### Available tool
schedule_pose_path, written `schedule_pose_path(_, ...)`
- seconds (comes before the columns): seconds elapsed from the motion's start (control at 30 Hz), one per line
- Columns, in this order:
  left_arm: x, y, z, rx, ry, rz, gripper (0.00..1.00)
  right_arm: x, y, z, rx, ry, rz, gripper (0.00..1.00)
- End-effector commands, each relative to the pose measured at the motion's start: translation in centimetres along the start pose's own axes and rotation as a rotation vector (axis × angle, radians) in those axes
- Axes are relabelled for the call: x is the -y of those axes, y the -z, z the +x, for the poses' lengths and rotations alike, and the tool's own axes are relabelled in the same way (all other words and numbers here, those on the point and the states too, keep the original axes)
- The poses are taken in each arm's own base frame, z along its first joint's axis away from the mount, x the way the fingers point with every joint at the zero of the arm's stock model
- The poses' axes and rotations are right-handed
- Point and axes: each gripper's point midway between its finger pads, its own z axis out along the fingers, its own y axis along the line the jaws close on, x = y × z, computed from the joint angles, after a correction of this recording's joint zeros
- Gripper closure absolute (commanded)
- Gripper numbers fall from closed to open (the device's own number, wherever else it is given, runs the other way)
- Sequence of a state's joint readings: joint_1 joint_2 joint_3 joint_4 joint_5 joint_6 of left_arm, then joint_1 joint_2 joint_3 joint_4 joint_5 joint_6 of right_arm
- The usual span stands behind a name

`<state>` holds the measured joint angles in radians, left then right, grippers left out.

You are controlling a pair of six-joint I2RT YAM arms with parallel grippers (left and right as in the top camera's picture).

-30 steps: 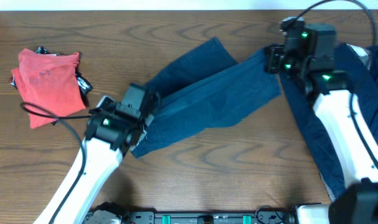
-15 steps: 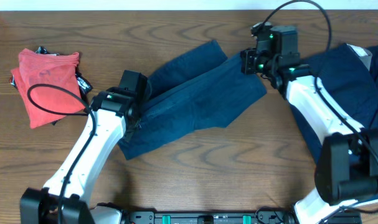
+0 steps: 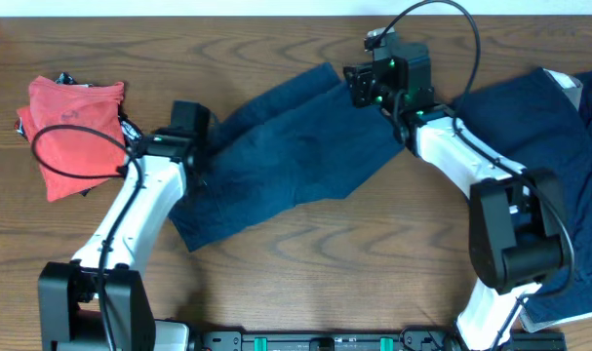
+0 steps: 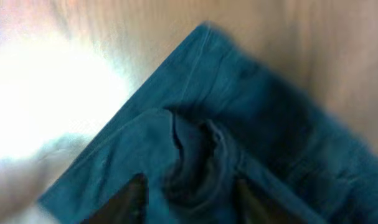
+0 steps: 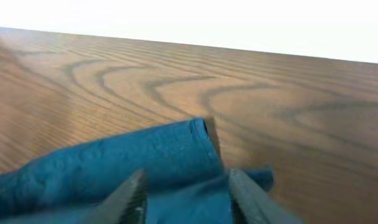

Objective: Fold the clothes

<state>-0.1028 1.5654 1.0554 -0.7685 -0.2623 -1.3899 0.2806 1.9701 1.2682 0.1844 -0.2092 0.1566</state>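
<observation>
One of the clothes, a dark navy garment (image 3: 286, 161), lies doubled over across the middle of the table. At its left end my left gripper (image 3: 203, 136) hangs over a bunched corner of the cloth (image 4: 195, 146), its jaws apart; the wrist view puts the gripper (image 4: 190, 202) right over the wrinkles. My right gripper (image 3: 354, 86) is at the garment's far upper edge, open, with the folded blue edge (image 5: 157, 152) lying flat between and beyond the fingers of the gripper (image 5: 185, 199). A second navy garment (image 3: 530, 127) lies spread at the right.
A folded red garment (image 3: 71, 132) sits at the far left, with a black cable looping over it. The right arm's links cross above the second navy garment. Bare wooden tabletop (image 3: 305, 273) runs along the front.
Both grippers were shut on the navy garment and have opened. The right one carried its edge leftward, the left one moved down and left, and the cloth now lies doubled.
</observation>
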Motion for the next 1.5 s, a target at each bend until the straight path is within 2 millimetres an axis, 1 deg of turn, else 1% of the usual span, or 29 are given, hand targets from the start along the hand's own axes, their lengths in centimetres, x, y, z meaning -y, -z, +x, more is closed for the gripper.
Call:
schedule_pose_path(0.0,0.2,-0.7,-2.3,0.048,0.049,0.005,0.40,-0.1,-0.9,1.0,-0.031,0.009,0.030,0.55)
schedule_pose_path(0.13,-0.1,-1.2,-3.9,0.029,0.067,0.005,0.39,2.2,-0.2,2.6,-0.106,-0.013,0.122,0.57)
schedule_pose_path(0.2,-0.3,-1.4,-4.2,0.005,0.041,0.001,0.39,3.2,0.2,4.0,-0.164,-0.031,0.145,0.60)
schedule_pose_path(0.27,-0.8,-1.6,-4.2,-0.019,-0.012,-0.012,0.35,4.0,0.8,5.9,-0.241,-0.052,0.164,0.64)
schedule_pose_path(0.37,-2.1,-1.6,-3.8,-0.042,-0.070,-0.062,0.31,4.8,1.5,8.4,-0.339,-0.065,0.186,0.67)
schedule_pose_path(0.4,-2.6,-1.5,-3.6,-0.052,-0.082,-0.081,0.27,4.9,1.6,9.3,-0.366,-0.062,0.188,0.67)
schedule_pose_path(0.53,-4.2,-1.5,-2.5,-0.103,-0.107,-0.138,0.00,4.9,2.0,12.4,-0.453,-0.052,0.186,0.69)
schedule_pose_path(0.57,-4.5,-1.6,-2.4,-0.110,-0.120,-0.145,0.02,4.8,2.1,13.1,-0.469,-0.048,0.185,0.69)
schedule_pose_path(0.7,-5.4,-2.1,-1.8,-0.130,-0.164,-0.168,0.02,4.9,2.6,15.2,-0.520,-0.054,0.189,0.66)
schedule_pose_path(0.77,-5.7,-2.6,-1.4,-0.140,-0.187,-0.165,0.02,5.2,3.1,16.2,-0.556,-0.059,0.208,0.66)
schedule_pose_path(0.87,-5.0,-3.7,0.0,-0.194,-0.260,-0.090,0.02,6.3,4.3,17.6,-0.623,-0.055,0.274,0.62)
schedule_pose_path(0.93,-4.5,-4.3,0.6,-0.212,-0.295,-0.045,0.02,6.8,5.1,18.4,-0.661,-0.064,0.316,0.62)
schedule_pose_path(1.07,-4.1,-4.8,0.7,-0.204,-0.304,-0.015,0.02,6.8,5.9,19.2,-0.708,-0.071,0.325,0.59)
schedule_pose_path(1.2,-3.7,-4.8,0.6,-0.199,-0.336,0.001,0.02,6.7,6.5,19.9,-0.741,-0.080,0.332,0.59)
schedule_pose_path(1.37,-3.1,-5.3,1.3,-0.229,-0.432,0.038,0.02,8.7,8.0,20.4,-0.760,-0.129,0.498,0.58)
schedule_pose_path(1.47,-2.4,-6.2,2.3,-0.271,-0.497,0.073,0.02,8.9,8.3,20.5,-0.768,-0.128,0.512,0.57)
